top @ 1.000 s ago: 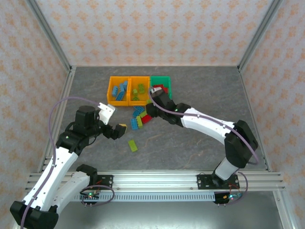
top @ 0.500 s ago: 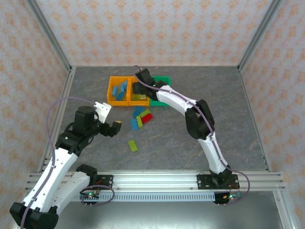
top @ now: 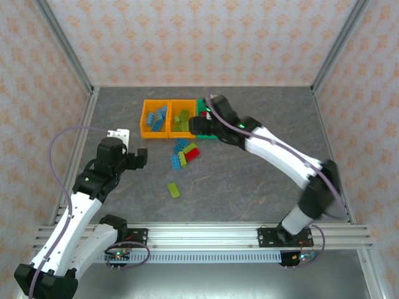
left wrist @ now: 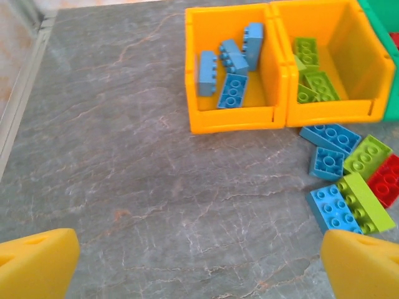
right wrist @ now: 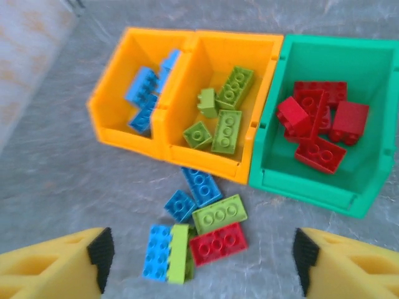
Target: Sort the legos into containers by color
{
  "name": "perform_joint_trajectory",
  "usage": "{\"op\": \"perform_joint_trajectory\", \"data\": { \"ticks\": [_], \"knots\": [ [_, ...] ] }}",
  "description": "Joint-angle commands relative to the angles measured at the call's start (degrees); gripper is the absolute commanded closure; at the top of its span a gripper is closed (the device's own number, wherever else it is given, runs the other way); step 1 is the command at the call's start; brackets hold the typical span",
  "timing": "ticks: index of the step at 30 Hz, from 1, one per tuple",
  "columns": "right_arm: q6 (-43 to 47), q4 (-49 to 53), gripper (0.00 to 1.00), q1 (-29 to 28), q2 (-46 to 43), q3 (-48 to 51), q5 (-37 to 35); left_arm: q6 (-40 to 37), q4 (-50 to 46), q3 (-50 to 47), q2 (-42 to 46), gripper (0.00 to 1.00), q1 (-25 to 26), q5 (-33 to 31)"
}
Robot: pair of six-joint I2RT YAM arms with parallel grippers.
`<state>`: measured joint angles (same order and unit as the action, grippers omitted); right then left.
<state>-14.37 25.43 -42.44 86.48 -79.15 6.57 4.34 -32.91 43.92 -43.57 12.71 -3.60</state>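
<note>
Three containers stand in a row toward the far side of the worktop [top: 249,199], walls touching, which I judge is so that either arm can reach any of them. The left orange container [right wrist: 109,103] holds blue legos, the middle orange container [right wrist: 249,50] holds lime ones and the green container [right wrist: 305,187] holds red ones; the colour rule reads plainly from what lies inside.

Just in front of the two orange containers sits a loose cluster [right wrist: 219,213] not yet sorted: two blue pieces, a lime one, a red brick [right wrist: 217,243] and a blue-and-lime pair [right wrist: 167,252] lying side by side. A lone lime brick [top: 173,190] lies well apart from them, nearer the arms.

The right pincer [right wrist: 199,255] hangs above the front of the middle orange and green containers with its yellow fingers spread wide and nothing between them; to my eye it has just let go of a lime brick over the middle container and is moving away. The left pincer [left wrist: 199,261] is likewise spread and empty; it sits off to the left, looking across bare worktop at the left orange container and the cluster, probably kept back so that the arms do not cross.

I can read no brand, label or lettering on the containers, the legos or the arms.
</note>
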Motion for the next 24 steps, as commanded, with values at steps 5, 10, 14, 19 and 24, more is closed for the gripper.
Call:
{"op": "perform_joint_trajectory", "data": {
  "ticks": [5, 10, 14, 19, 24],
  "knots": [
    [-3.8, 0.98, 0.13, -0.28, -25.24, 21.5, -2.02, 24.91, -10.97, 8.05, -2.92, 0.04, 0.75, 6.56],
    [-7.19, 2.47, 0.11, -0.28, -35.76, 29.27, -13.27, 37.53, -10.21, 4.53, -6.32, 0.08, 13.7, 9.82],
    [-7.84, -0.36, 0.04, -0.02, -39.28, 32.6, -16.37, 46.51, -10.23, 2.46, -13.34, 0.08, 27.65, 3.11],
    [-7.08, 0.78, 0.02, 0.25, -37.33, 31.58, -16.42, 57.4, -8.09, -0.88, -21.61, 0.08, 35.43, -0.29],
    [-6.11, 2.25, 0.02, 0.25, -36.31, 30.9, -16.01, 61.75, -3.24, -4.68, -25.82, 0.11, 36.38, -1.04]
  ]
}}
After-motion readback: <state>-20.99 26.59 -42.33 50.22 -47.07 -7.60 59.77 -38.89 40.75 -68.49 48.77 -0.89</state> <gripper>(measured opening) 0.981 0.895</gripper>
